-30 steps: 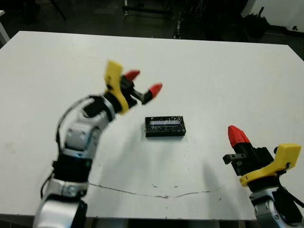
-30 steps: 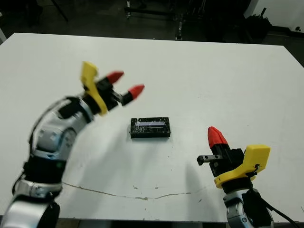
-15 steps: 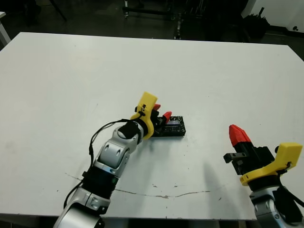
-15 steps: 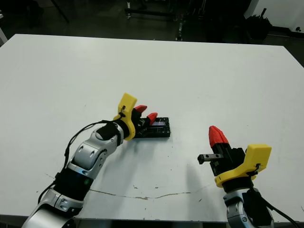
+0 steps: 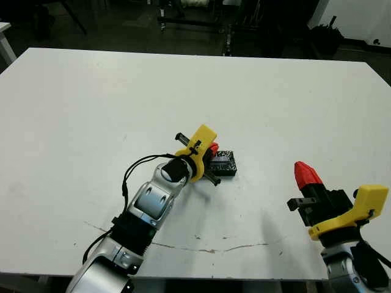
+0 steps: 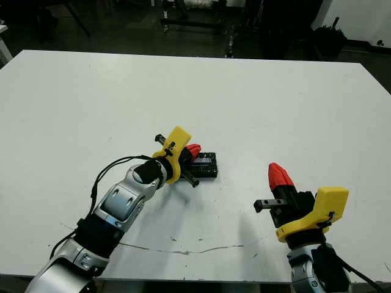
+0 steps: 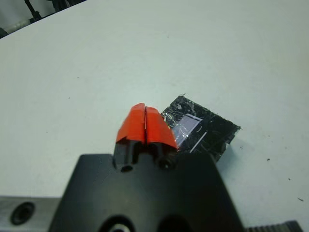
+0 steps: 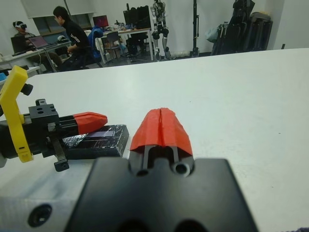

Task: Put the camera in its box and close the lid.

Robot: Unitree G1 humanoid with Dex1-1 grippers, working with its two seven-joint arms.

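The lid [image 5: 225, 162], a glossy, crinkly black slab with a pale stripe, lies flat near the middle of the white table [image 5: 293, 97]. It covers whatever is under it, so the box and the camera are hidden. My left gripper [image 5: 211, 149] is shut, and its red tips rest at the lid's left end [image 7: 203, 133]. The left wrist view shows the two fingers [image 7: 136, 125] pressed together. My right gripper [image 5: 303, 171] is also shut, holding nothing, and hovers near the front right, well clear of the lid [image 8: 99, 137].
A thin dark crack line [image 5: 214, 250] runs along the table near its front edge. Beyond the far edge are dark stands and gear. In the right wrist view, people [image 8: 72, 34] sit at desks far behind the table.
My left arm swung down from above the table to the lid's left end, and its fingers went from open to shut. The right arm stayed put.
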